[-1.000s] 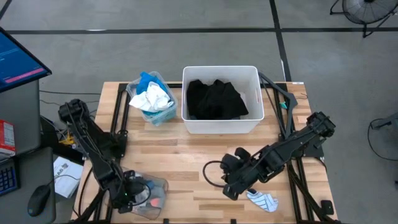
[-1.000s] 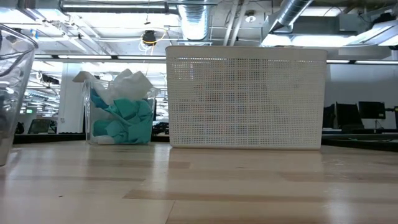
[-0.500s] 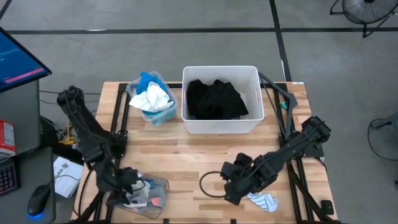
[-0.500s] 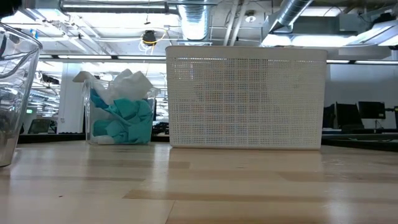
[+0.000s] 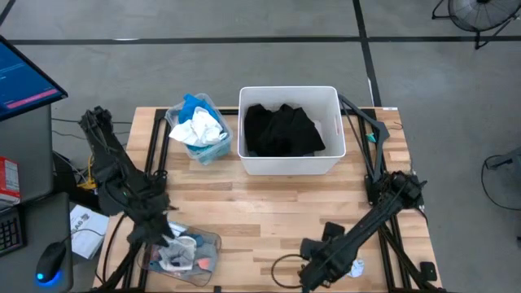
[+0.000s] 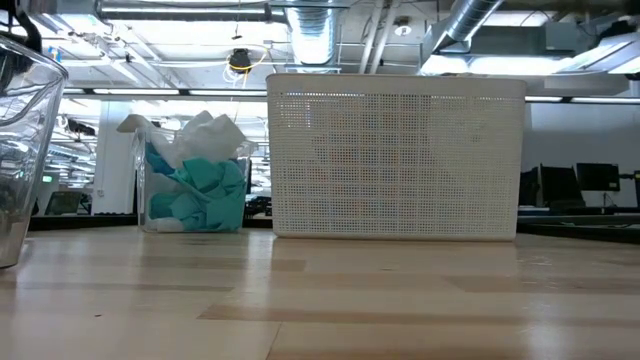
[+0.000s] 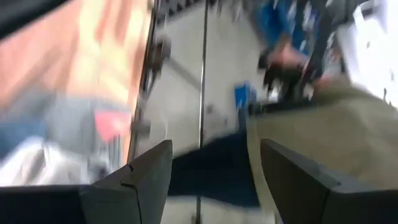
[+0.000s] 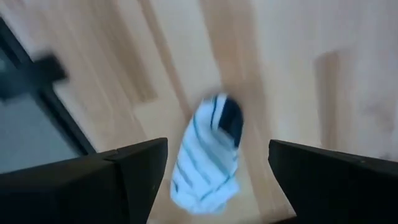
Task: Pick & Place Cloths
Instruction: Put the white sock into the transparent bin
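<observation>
A striped white and blue sock point(image 8: 208, 155) lies flat on the wood near the table's front right point(image 5: 353, 265). My right gripper point(image 8: 217, 143) hangs open over it without touching it point(image 5: 316, 264). My left gripper point(image 5: 161, 232) stands open at the far rim of a clear bin point(image 5: 186, 254) at the front left, which holds small grey and white cloths; nothing is between its fingers point(image 7: 214, 146). A black garment point(image 5: 281, 130) fills the white tub point(image 5: 290, 166). White, teal and blue cloths point(image 5: 198, 129) are heaped in a second clear bin.
The white tub point(image 6: 395, 155) and the clear bin of teal and white cloths point(image 6: 195, 180) stand along the far edge. The front-left bin's wall point(image 6: 20, 150) shows at the left of the low view. Bare wood point(image 5: 252, 216) lies between them. A cable loops by the right gripper point(image 5: 285, 264).
My left gripper has come up out of the front-left bin and gone a little toward the far edge. My right gripper has gone toward the near edge, its arm folding in; the striped sock stays lying on the table.
</observation>
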You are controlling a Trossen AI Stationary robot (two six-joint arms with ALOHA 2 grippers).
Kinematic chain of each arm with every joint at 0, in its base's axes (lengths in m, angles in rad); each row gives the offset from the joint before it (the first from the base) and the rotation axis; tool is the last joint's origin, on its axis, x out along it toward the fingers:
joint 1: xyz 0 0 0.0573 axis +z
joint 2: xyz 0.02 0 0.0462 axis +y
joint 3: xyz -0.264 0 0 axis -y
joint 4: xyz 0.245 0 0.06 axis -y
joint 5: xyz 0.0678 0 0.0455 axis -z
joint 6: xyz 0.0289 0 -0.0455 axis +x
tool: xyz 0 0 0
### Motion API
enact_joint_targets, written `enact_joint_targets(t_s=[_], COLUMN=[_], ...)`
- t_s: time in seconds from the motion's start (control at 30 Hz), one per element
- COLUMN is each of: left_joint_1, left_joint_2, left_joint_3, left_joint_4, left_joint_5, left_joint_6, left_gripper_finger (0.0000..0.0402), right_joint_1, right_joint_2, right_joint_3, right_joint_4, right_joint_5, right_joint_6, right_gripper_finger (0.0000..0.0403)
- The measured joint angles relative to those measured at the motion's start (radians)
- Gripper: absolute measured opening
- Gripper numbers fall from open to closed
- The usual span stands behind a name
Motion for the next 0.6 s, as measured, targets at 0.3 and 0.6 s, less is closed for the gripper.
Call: enact_joint_targets(t_s=[0.3,0.6], left_joint_1=[0.000,0.000], left_joint_2=[-0.026,-0.025], left_joint_3=[0.001,0.001], left_joint_4=[0.113,0.123], left_joint_5=[-0.210,-0.303], left_joint_6=[0.176,0.199], left_gripper_finger=[0.0226,0.0227], right_joint_1=[0.047,0.100], right_joint_2=[-0.118,-0.124], right_joint_3=[-0.328,-0.576], right_joint_4=[0.274,0.586], right_joint_5=[-0.131,-0.181], right_joint_6=[0.133,0.291], right_gripper_finger=[0.0274,0.0266])
